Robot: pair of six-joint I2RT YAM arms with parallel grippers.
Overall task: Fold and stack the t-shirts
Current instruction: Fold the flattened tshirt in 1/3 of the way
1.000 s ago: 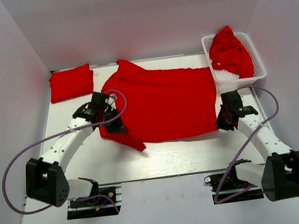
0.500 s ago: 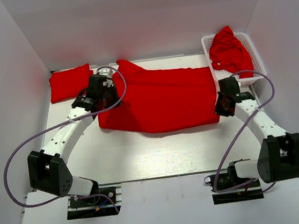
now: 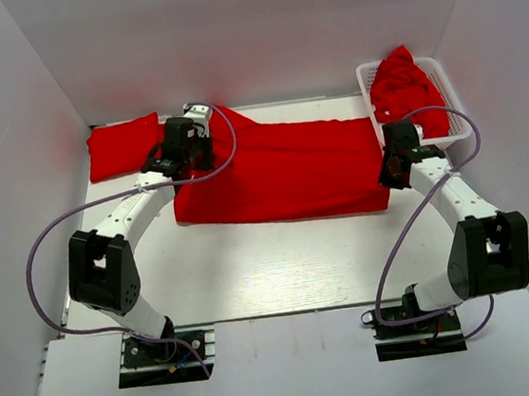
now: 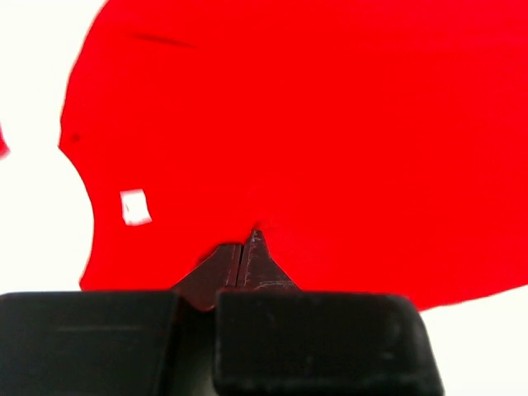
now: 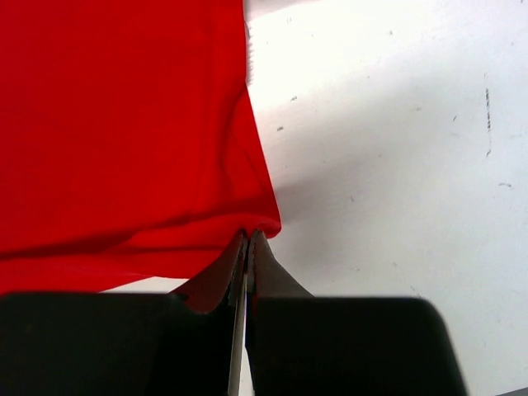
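A red t-shirt lies across the middle of the table, its near edge folded back over itself. My left gripper is shut on the shirt's left side; in the left wrist view its jaws pinch the red cloth near a small white label. My right gripper is shut on the shirt's right edge; in the right wrist view its jaws pinch a cloth corner. A folded red t-shirt lies at the back left. Another crumpled red t-shirt sits in the basket.
A white lattice basket stands at the back right, close behind my right gripper. White walls close the table on the left, back and right. Purple cables loop from both arms.
Both grippers have carried the shirt's near edge away from the arms toward the back, folding it over the rest. The shirt's visible area has become a narrower band.
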